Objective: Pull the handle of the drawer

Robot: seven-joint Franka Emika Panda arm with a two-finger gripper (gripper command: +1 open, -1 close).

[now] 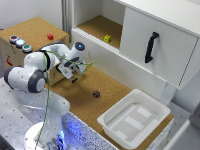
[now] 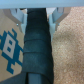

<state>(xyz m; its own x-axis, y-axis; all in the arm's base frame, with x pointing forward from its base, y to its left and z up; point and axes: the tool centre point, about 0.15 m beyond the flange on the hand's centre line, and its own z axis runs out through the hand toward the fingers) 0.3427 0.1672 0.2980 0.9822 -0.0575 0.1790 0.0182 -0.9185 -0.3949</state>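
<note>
1. The white robot arm (image 1: 35, 75) stands at the exterior view's left, its base on a grey perforated table (image 1: 10, 120), and bends over a cork-covered counter (image 1: 100, 97).
2. Its gripper (image 1: 74, 76) hangs low over the cork near the counter's left end, well apart from the sliding door.
3. In the wrist view the fingers (image 2: 20, 16) show as pale, blurred shapes on either side of a dark vertical strip (image 2: 38, 47); whether the jaws pinch it or merely stand beside it, I cannot tell.
4. The sliding door is on the white cabinet at the exterior view's upper right, and its black handle (image 1: 151, 46) sits upright on the front panel.
5. To the left of the sliding door is an open shelf with a cork floor, where a small yellow block (image 1: 107, 38) rests.
6. A small dark die (image 1: 96, 93) lies on the counter between the gripper and a white plastic tray (image 1: 134, 118) at the near right.
7. At the far left stands a cork-topped box (image 1: 32, 32) carrying three round buttons (image 1: 20, 43) and a small red block (image 1: 50, 36).
8. A thin green cable (image 1: 48, 100) runs down along the arm.
</note>
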